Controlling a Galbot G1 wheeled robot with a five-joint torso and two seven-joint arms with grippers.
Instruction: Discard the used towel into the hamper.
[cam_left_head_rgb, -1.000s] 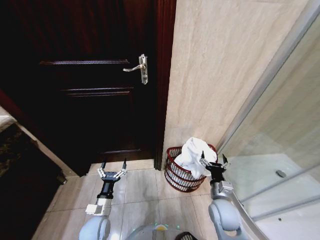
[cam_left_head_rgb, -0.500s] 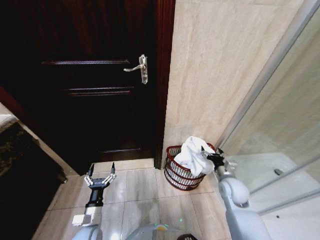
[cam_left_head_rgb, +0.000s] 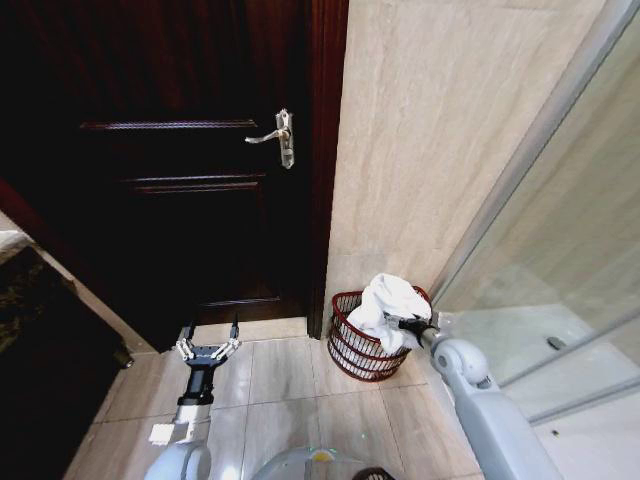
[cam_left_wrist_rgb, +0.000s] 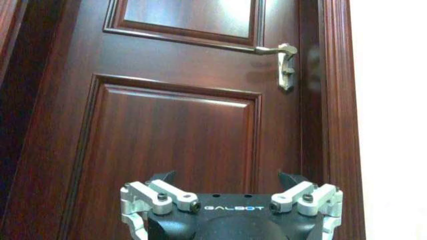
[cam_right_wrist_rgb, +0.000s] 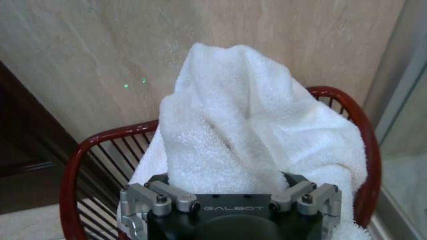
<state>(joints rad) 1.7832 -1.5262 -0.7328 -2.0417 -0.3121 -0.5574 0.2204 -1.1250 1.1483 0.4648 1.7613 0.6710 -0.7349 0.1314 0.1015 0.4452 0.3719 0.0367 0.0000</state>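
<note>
Directly ahead of the right end effector (cam_right_wrist_rgb: 227, 192), its fingers spread against the towel (cam_right_wrist_rgb: 253, 130) heaped in the hamper (cam_left_head_rgb: 352, 345) (left end effector (cam_left_head_rgb: 208, 345) spread, idle by the door (cam_left_wrist_rgb: 180, 125)), a straight pull-back should avoid snagging cloth.

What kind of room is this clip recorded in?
Most likely a bathroom, perhaps in a hotel or home. Clues: a glass shower partition on the right, beige stone-look wall tiles and tiled floor, and a white towel heaped in a red wire hamper beside the dark wooden door.
</note>
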